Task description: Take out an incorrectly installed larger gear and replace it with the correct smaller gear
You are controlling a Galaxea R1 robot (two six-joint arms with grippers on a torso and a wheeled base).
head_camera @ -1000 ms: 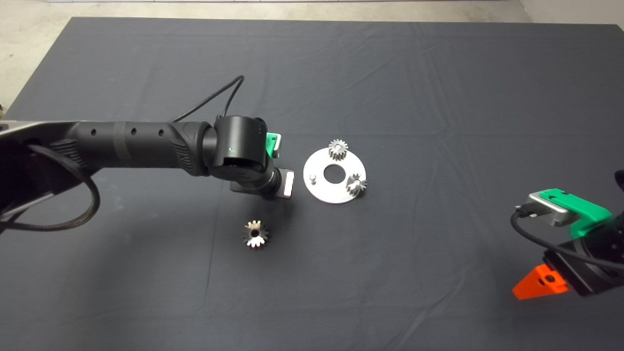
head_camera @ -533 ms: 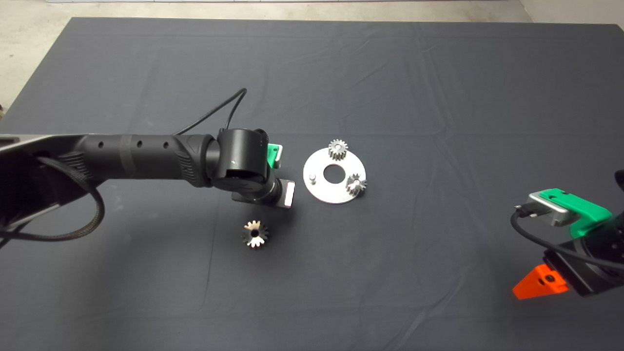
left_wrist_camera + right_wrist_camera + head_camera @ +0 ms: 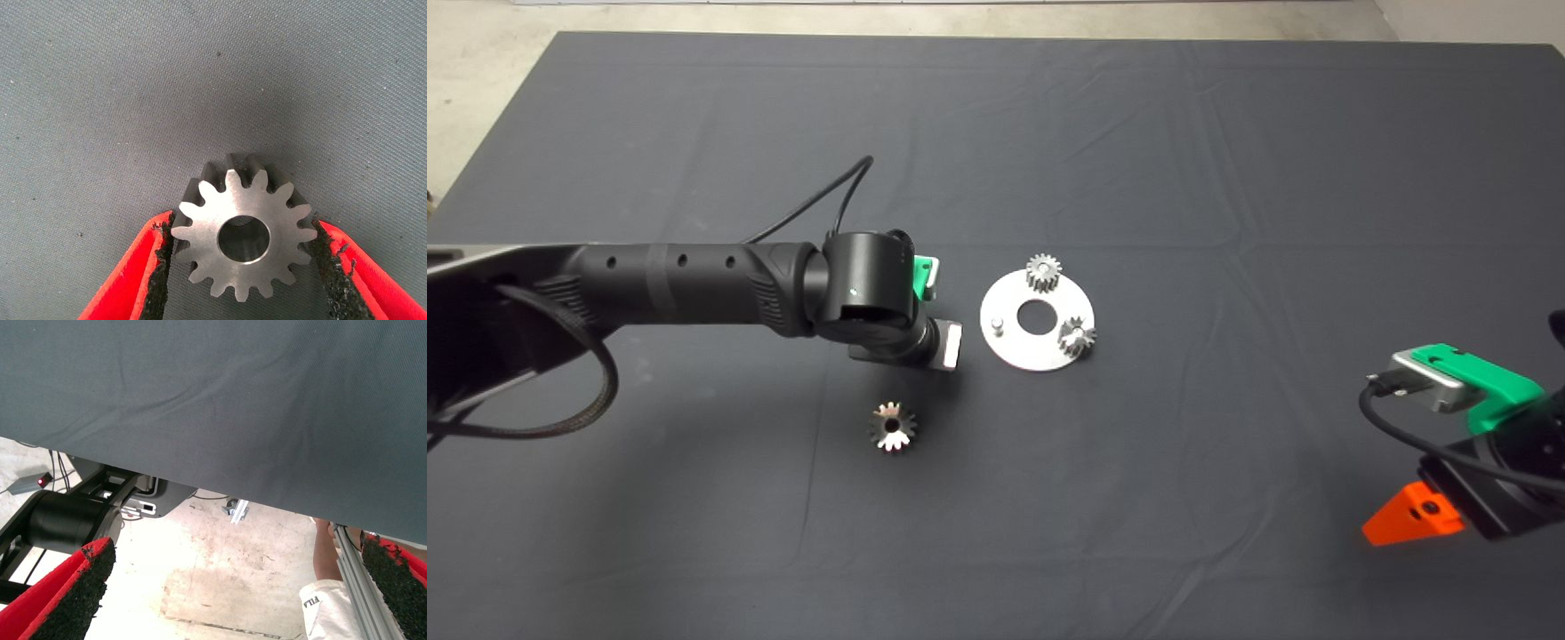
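Between left tool point(image 3: 243, 267) pads: smaller gear point(image 3: 244, 233).

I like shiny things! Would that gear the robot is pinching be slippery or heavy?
The smaller gear looks solid metal, so probably stiff and heavy for its size. Its shiny face may be slick, but rough pads on the left tool grip its teeth, likely preventing slips.
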